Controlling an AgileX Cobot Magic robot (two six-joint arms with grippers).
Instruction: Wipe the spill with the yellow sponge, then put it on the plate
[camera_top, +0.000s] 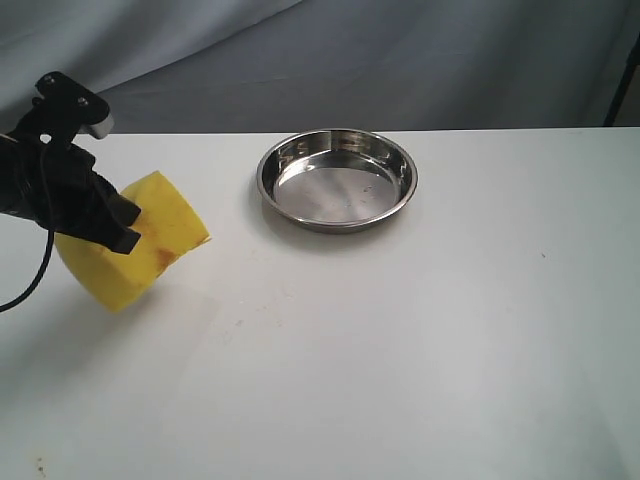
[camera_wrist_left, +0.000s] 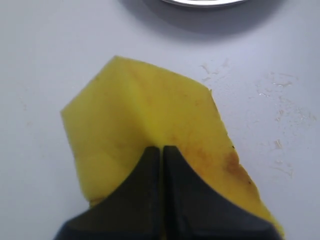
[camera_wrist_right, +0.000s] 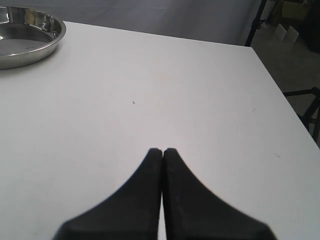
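My left gripper (camera_top: 128, 228) is shut on the yellow sponge (camera_top: 150, 245), pinching it and holding it tilted above the table at the left. In the left wrist view the sponge (camera_wrist_left: 145, 125) fills the middle, with a brownish stain near one edge, and the black fingertips (camera_wrist_left: 150, 155) squeeze it. The steel plate (camera_top: 337, 179) sits empty at the back centre, to the right of the sponge. No orange-brown spill shows; only faint wet streaks (camera_wrist_left: 280, 100) lie on the white table. My right gripper (camera_wrist_right: 162, 150) is shut on nothing over bare table, out of the exterior view.
The white table (camera_top: 400, 340) ends against a grey backdrop at the back. In the right wrist view the plate's rim (camera_wrist_right: 55, 37) shows at one corner, and the table's edge (camera_wrist_right: 280, 95) drops off beside a dark stand.
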